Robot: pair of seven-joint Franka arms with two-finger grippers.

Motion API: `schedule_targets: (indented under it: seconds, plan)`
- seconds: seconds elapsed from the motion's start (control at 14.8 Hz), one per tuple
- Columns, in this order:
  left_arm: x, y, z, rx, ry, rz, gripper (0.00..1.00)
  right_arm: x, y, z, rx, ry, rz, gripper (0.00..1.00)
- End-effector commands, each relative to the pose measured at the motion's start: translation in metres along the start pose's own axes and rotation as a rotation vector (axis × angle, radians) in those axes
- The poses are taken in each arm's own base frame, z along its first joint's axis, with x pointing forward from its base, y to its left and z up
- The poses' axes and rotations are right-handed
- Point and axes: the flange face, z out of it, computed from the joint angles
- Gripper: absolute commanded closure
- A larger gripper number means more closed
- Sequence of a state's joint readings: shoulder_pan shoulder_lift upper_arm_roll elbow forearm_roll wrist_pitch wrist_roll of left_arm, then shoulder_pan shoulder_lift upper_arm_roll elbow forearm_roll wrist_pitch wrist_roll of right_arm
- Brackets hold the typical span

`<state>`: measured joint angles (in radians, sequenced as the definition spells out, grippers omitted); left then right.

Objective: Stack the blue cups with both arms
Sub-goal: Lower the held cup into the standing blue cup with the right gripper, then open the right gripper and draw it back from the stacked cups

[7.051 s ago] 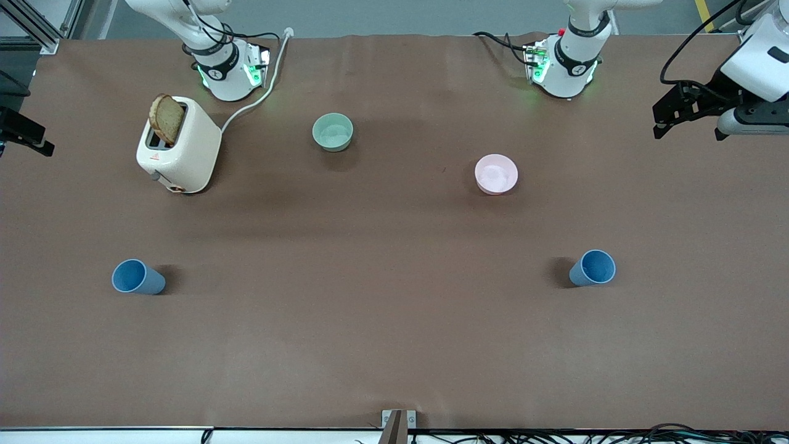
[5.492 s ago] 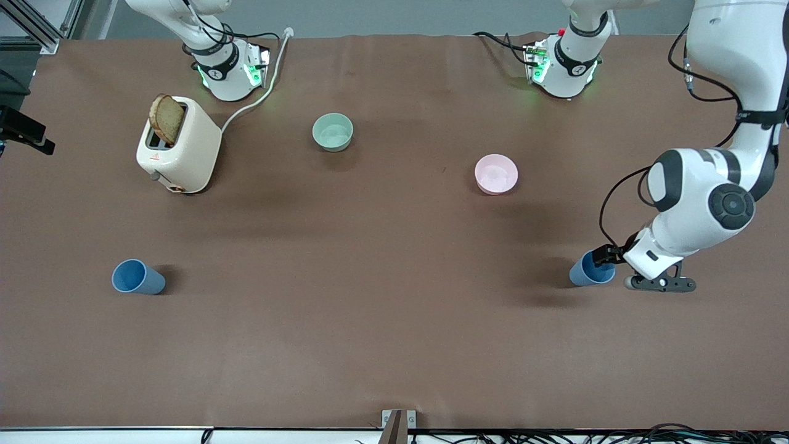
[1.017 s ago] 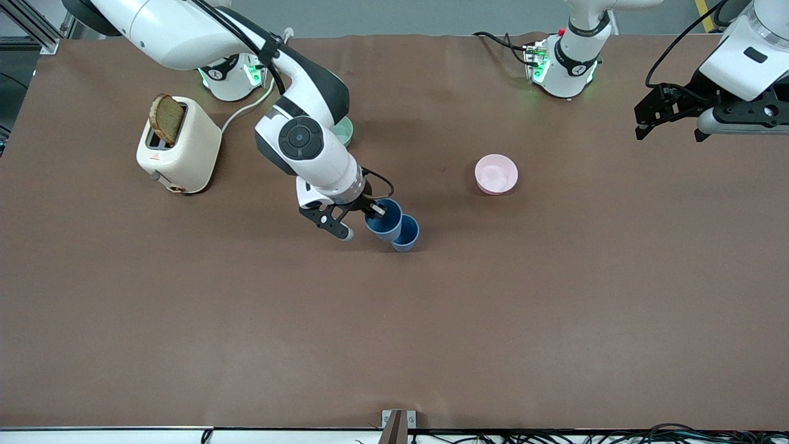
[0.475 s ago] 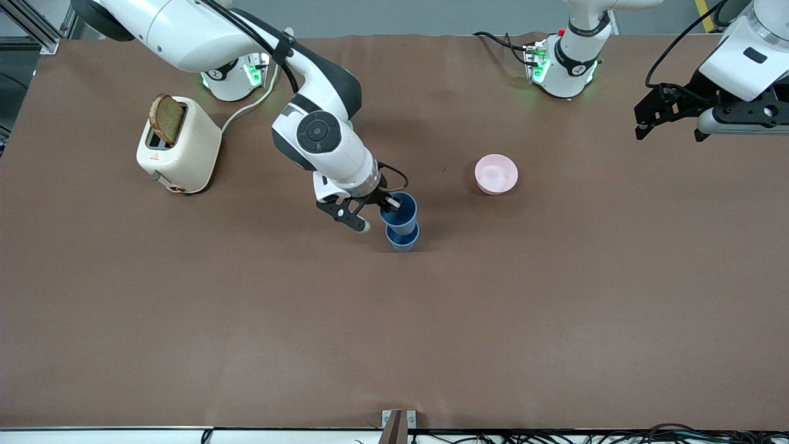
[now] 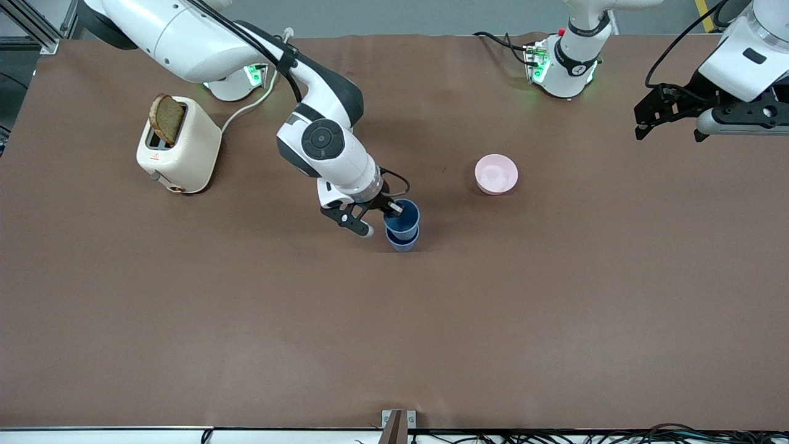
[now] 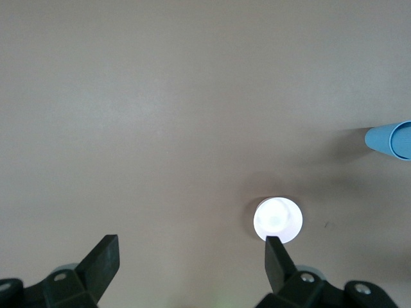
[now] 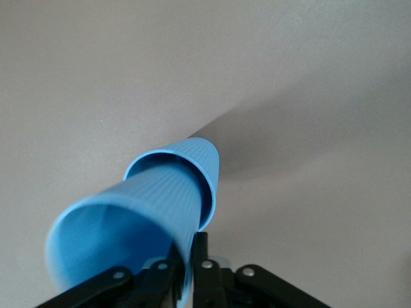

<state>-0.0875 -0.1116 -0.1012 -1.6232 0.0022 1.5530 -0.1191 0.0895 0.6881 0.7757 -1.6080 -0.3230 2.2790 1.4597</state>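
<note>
Held cup (image 5: 402, 215) nested in standing cup (image 5: 404, 242).

This is a robotics lab staged as a mock kitchen. Two white arm bases (image 5: 564, 65) with green status lights are bolted at the top of the frame onto a bench (image 5: 555, 320) under a brown cover. Aluminium framing (image 5: 37, 24) fills the upper left corner, loose cables (image 5: 616, 435) trail along the bottom edge, and a toaster (image 5: 179, 151) sits upper left.
</note>
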Motion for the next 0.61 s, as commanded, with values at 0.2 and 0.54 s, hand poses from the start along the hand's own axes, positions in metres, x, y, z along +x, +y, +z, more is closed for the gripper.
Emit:
schedule_targets:
  seconds: [0.2,0.54]
  plan:
    - [-0.005,-0.004,-0.003,-0.015,-0.005,0.012,0.0,0.01,-0.003,-0.026,0.026,0.056,-0.026,0.0]
    - [-0.006,-0.003,-0.003,-0.014,-0.017,0.011,0.0,0.065,0.051,-0.168,-0.198,0.285,-0.241,0.0]
